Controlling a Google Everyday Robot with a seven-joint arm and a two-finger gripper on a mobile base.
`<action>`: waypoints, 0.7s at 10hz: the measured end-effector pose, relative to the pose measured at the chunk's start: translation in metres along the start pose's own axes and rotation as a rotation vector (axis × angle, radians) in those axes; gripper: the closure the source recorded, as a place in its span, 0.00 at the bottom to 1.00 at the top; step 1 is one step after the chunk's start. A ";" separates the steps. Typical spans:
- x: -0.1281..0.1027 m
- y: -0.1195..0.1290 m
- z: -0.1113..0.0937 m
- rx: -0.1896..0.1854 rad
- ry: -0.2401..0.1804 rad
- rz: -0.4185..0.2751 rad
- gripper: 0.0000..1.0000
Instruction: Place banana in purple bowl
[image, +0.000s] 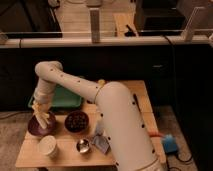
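Observation:
The purple bowl (33, 129) stands at the left end of the wooden table. My gripper (40, 111) hangs right above it, pointing down, at the end of the white arm. It is open above the pale yellow banana (45, 120), which reaches down into the bowl's opening. I cannot tell whether the banana touches the bowl's inside.
A dark bowl (77, 121) with dark reddish contents stands right of the purple bowl. A white cup (48, 146), a small metal bowl (83, 145) and a silvery packet (101, 143) sit along the front. A green tray (65, 98) lies behind. The arm's white body covers the table's right half.

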 end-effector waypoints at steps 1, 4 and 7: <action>-0.002 0.001 0.002 -0.004 -0.021 -0.041 0.20; -0.006 -0.002 0.009 -0.057 -0.038 -0.100 0.20; -0.008 -0.005 0.012 -0.091 -0.040 -0.132 0.20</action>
